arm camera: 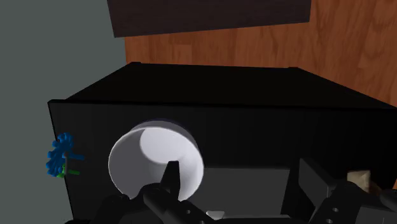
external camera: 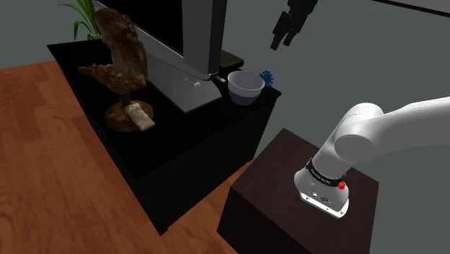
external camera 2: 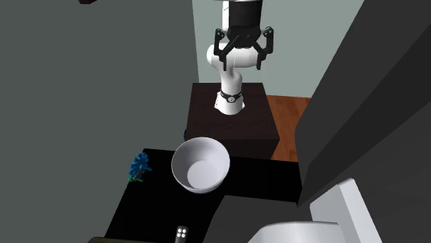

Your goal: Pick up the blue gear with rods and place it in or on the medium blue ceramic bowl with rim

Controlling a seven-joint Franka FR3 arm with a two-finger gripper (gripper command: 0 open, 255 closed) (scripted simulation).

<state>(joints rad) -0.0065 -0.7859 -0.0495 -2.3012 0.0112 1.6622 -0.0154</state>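
Gripper [external camera: 287,32] hangs high over the black cabinet [external camera: 180,148], fingers [external camera 2: 222,43] spread apart w/ nothing btwn them. Blue gear [external camera: 267,77] sits on the cabinet top, well apart from the fingers. In shoulder view it's at approx 7 o'clock from the gripper and at 2 o'clock of the bowl [external camera: 245,86], just beside its rim. In second ext. view gear [external camera 2: 140,167] is at 9 o'clock of the bowl [external camera 2: 200,164], small gap btwn them, gripper [external camera 2: 243,45] far up at 1 o'clock. Wrist view: gear [arm camera: 60,154] lies outside the finger gap, past the bowl [arm camera: 156,159], w/ one fingertip [arm camera: 170,173] drawn over the bowl's rim. Edges: gear is close to the cabinet's corner, right by the edge next to the grey wall [external camera: 339,65]. TV [external camera: 195,36] stands at 10 o'clock of the bowl in shoulder view. Open air above gear and bowl up to the gripper. Stand [external camera: 288,180] sits apart from the cabinet, wood floor [external camera: 43,144] around.
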